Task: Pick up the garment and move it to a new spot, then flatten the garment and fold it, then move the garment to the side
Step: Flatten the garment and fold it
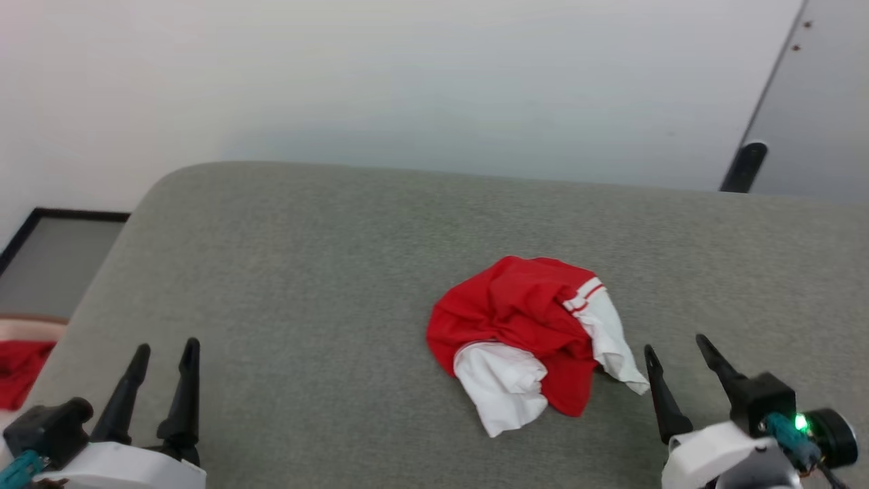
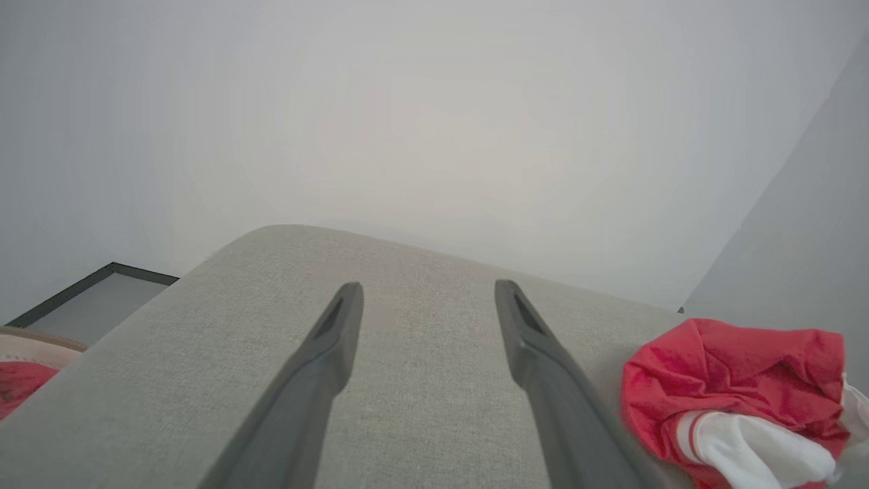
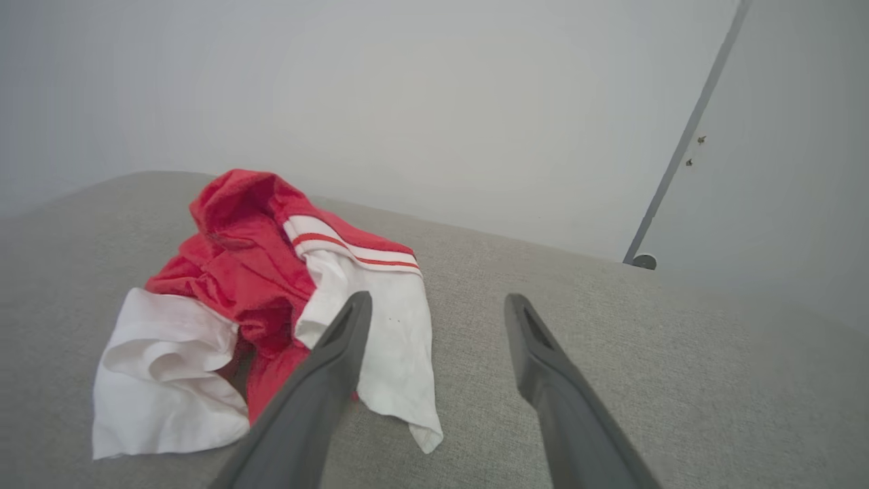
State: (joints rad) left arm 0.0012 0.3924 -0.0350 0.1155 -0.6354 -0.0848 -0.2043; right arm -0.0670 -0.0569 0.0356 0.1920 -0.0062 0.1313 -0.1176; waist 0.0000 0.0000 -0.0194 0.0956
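Note:
The garment (image 1: 526,322) lies bunched on the grey table (image 1: 305,272), right of centre: red body, two white sleeves, a red-and-white striped seam. Its number print is hidden in the folds. My right gripper (image 1: 674,344) stands open just right of the garment, apart from it, nothing between its fingers. In the right wrist view the garment (image 3: 258,285) is left of and partly behind my right gripper (image 3: 438,304). My left gripper (image 1: 166,350) is open at the lower left, far from the garment. The left wrist view has the garment (image 2: 740,380) at the right of my open left gripper (image 2: 428,288).
A pale wall rises behind the table's rounded far edge. A dark-framed panel (image 1: 54,261) lies on the floor at the left. Another red cloth (image 1: 20,370) sits in a pale container off the table's left edge. A dark post (image 1: 743,166) stands at the back right.

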